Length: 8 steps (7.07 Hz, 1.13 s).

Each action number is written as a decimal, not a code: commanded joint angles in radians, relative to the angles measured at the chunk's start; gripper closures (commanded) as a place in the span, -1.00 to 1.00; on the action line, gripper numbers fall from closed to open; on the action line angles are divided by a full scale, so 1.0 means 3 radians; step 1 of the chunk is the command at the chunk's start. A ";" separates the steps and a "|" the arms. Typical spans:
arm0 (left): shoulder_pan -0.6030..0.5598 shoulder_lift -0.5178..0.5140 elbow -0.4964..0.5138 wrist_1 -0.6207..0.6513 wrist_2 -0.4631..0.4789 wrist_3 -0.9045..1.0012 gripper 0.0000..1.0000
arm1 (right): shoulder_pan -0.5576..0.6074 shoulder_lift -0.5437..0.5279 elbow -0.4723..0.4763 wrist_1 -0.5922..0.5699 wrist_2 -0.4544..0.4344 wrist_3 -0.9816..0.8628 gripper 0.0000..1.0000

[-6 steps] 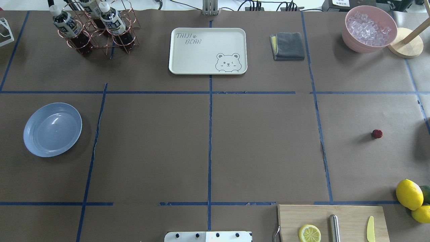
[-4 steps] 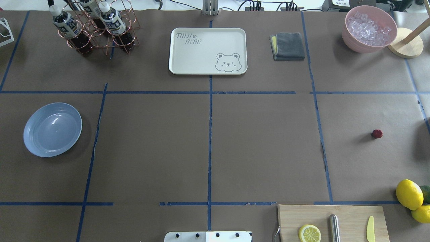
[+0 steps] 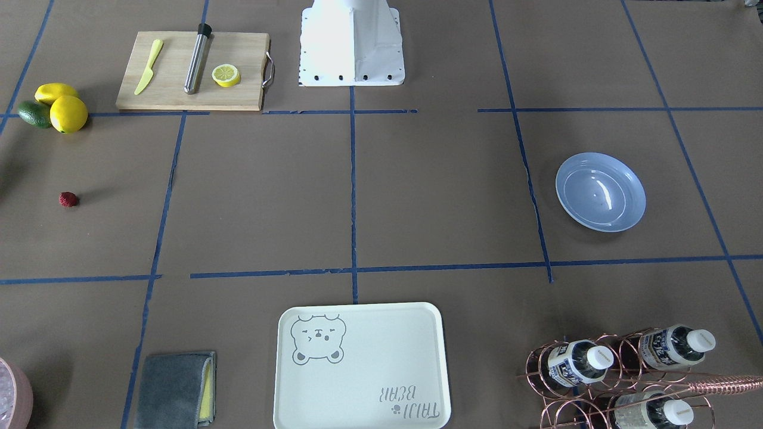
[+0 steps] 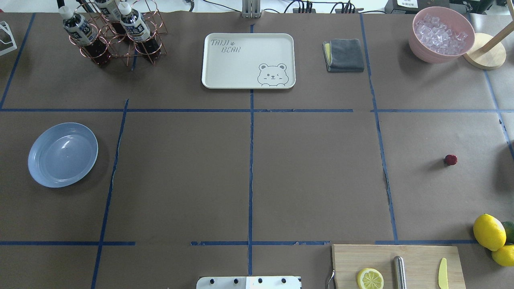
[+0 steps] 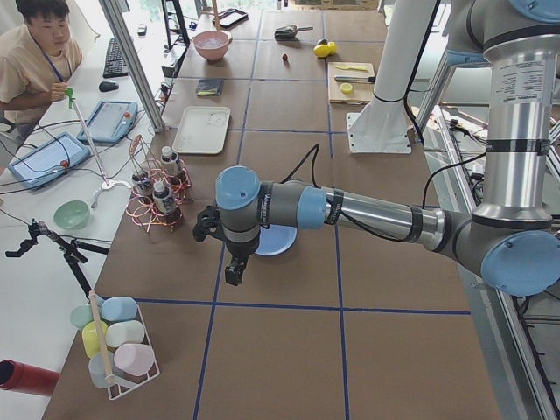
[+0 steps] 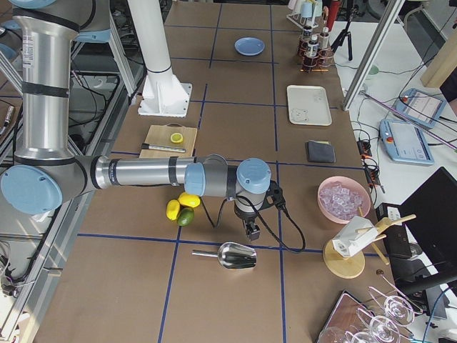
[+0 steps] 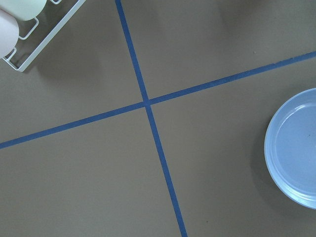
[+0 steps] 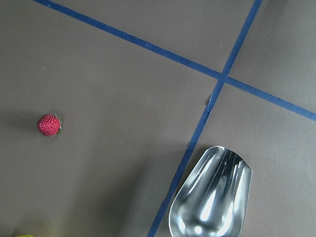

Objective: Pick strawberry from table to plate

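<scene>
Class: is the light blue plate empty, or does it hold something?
Empty. The plate shows only its bare glossy surface; the strawberry lies apart on the table.

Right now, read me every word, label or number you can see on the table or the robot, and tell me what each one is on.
"TAIJI BEAR": printed on the cream tray, in the corner opposite its bear drawing.
Labels on the bottles: there is print, but it is too small to read.
Lettering on the left arm: blurred, cannot be read.
Nothing else is legible.
</scene>
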State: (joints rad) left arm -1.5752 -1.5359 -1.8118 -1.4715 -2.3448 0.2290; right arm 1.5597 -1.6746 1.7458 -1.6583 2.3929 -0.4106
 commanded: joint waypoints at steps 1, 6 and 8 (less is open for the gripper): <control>0.0025 0.0011 0.0005 -0.0157 -0.0058 0.0034 -1.00 | -0.0004 -0.0037 -0.0001 0.0097 -0.0005 -0.0032 -1.00; 0.1112 -0.0024 0.1012 -0.2254 -0.0248 -0.1709 -1.00 | -0.0014 -0.0160 -0.0011 0.0287 0.0128 -0.0017 -1.00; 0.1409 -0.0024 0.1059 -0.2484 -0.0243 -0.2336 -1.00 | -0.0014 -0.0155 -0.0011 0.0292 0.0133 0.0003 -1.00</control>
State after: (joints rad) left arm -1.2091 -1.5435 -1.5072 -2.1677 -2.4206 -0.3540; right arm 1.5561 -1.7216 1.7429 -1.5721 2.4301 -0.4145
